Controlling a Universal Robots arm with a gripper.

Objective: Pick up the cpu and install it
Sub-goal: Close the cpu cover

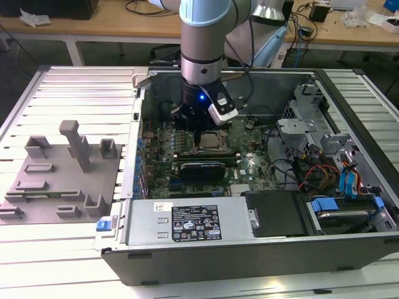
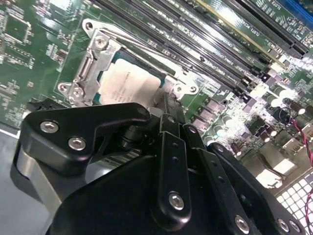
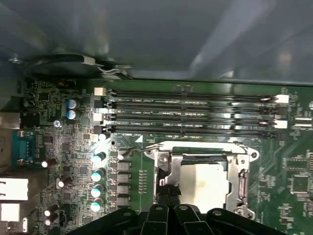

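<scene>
Two close-ups, both wrist views, show the cpu point(image 3: 205, 183) lying flat inside the socket's metal frame point(image 3: 242, 176), the pincer point(image 3: 168, 195) at its edge, its jaws together. From the exterior view, the arm point(image 1: 202, 37) reaches into the open computer case point(image 1: 249, 261); grey fixture blocks point(image 1: 62, 168) sit on the table point(image 1: 62, 261) at the exterior view's left.

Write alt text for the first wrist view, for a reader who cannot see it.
The pale, silver-topped cpu lies inside the metal-framed socket on the green motherboard, with the black gripper right at one edge of it. Long memory slots run in a row beside the socket.
</scene>
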